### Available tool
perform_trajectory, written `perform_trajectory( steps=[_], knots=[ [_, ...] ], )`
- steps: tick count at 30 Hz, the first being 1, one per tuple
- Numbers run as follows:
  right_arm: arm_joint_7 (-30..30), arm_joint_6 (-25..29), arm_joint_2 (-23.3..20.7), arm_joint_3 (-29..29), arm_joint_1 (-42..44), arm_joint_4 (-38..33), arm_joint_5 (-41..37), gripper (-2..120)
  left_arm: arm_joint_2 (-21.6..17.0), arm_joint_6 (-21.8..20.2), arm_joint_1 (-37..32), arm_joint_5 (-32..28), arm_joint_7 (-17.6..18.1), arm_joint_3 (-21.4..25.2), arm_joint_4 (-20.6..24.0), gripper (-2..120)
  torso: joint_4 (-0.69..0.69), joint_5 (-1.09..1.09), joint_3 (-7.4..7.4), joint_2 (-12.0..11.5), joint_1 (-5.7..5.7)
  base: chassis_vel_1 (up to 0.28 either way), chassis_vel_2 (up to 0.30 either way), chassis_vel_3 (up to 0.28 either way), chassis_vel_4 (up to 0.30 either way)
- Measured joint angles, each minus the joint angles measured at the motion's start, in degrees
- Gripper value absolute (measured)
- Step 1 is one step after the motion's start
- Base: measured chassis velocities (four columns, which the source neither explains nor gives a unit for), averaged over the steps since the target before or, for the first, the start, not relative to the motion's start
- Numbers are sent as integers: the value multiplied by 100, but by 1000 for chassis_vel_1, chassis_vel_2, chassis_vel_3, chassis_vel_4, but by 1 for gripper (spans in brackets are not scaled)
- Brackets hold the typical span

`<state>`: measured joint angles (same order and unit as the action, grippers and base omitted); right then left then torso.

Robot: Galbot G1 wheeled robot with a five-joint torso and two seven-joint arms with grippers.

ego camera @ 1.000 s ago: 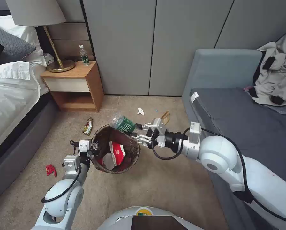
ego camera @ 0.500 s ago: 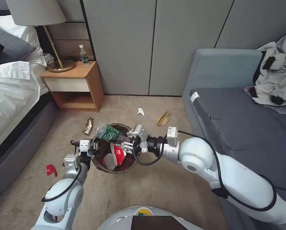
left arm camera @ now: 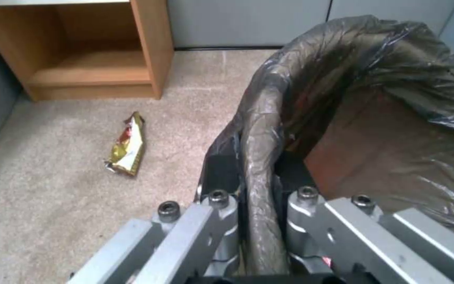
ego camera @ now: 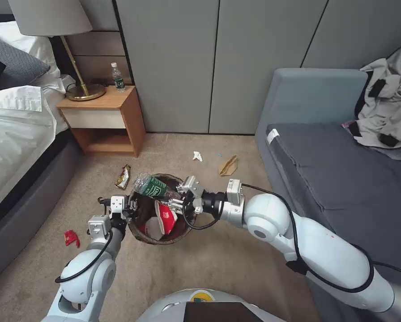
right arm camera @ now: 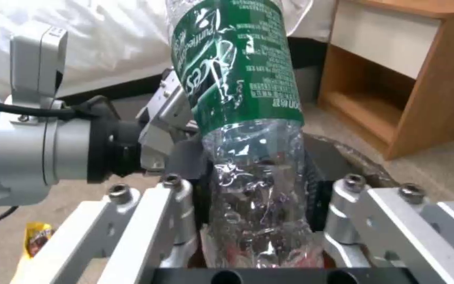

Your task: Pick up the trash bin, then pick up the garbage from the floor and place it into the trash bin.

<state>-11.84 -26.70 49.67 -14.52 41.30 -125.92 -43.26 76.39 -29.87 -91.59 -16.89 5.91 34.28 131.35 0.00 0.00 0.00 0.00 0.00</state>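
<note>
Left pincer [ego camera: 131, 207] is clamped on the near-left rim of the trash bin [ego camera: 143, 232], one finger outside and one inside the dark liner; the left wrist view shows the rim [left arm camera: 261, 165] pinched between its fingers. The bin hangs off that arm over the beige carpet [ego camera: 236, 264], mouth up, tilted slightly. Inside the bin: a crushed red-and-white cup [ego camera: 165, 217]. Right pincer [ego camera: 177, 200] reaches across the bin mouth from the robot's right, fingers clenched on the clear neck end of the green-labelled bottle [ego camera: 150, 186]; the right wrist view shows the bottle [right arm camera: 237, 90] gripped between both fingers, label end pointing away from the wrist. The bottle lies roughly level above the bin's far rim, over the opening. Litter on the carpet: yellow snack wrapper [ego camera: 123, 176] just beyond the bin toward the nightstand [ego camera: 103, 120], also in the left wrist view [left arm camera: 126, 145]; white tissue [ego camera: 197, 156] and crumpled brown paper bag [ego camera: 228, 166] farther out near the sofa [ego camera: 326, 170]; red scrap [ego camera: 71, 238] to the left of the left arm, near the bed [ego camera: 17, 147].
</note>
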Motion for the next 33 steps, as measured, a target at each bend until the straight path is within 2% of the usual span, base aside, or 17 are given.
perform_trajectory(
  steps=[1, 4, 5, 9, 10, 12, 14, 18, 28, 33],
  knots=[
    [0, 0, 0, 0, 0, 0, 0, 33, 0, 0, 0, 0, 0, 0, 0, 5, 0, 0, 0, 0, 0, 0, 0, 0, 0],
    [5, -1, 29, -37, 0, 5, 25, 49, 5, -8, 9, -13, 1, 0, 0, 5, 0, 0, 0, 0, 0, 0, 0, 0, 0],
    [5, -1, 29, -37, 0, 5, 25, 49, 5, -8, 9, -13, 1, 0, 0, 5, 0, 0, 0, 0, 0, 0, 0, 0, 0],
    [21, -1, 41, -45, 14, 10, 39, 68, 6, -9, 11, -18, 2, 0, 0, 5, 0, 0, 0, 0, 0, 0, 0, 0, 0],
    [21, -1, 41, -45, 14, 10, 39, 68, 6, -9, 11, -18, 2, 0, 0, 5, 0, 0, 0, 0, 0, 0, 0, 0, 0],
    [36, -1, 31, -41, 22, -16, 39, 78, 5, -10, 8, -20, 2, 0, 0, 5, 0, 0, 0, 0, 0, 0, 0, 0, 0],
    [44, -1, 25, -35, 25, -26, 38, 82, 4, -10, 7, -20, 3, 0, 1, 5, 0, 0, 0, 0, 0, 0, 0, 0, 0],
    [63, -1, 6, 2, 35, -73, 27, 98, 2, -10, 18, -20, 4, -4, 1, 5, 0, 1, 0, 0, 0, 0, 0, 0, 0],
    [95, 11, 4, 67, 55, -155, -1, 100, 15, -18, 39, -16, 6, -9, 4, 5, 0, 1, 0, 0, 0, 0, 0, 0, 0],
    [217, 56, 12, 329, 163, -302, -110, 100, 28, -19, 43, -13, 6, -11, 2, 5, 0, 1, 0, 0, 0, 0, 0, 0, 0]
  ],
)
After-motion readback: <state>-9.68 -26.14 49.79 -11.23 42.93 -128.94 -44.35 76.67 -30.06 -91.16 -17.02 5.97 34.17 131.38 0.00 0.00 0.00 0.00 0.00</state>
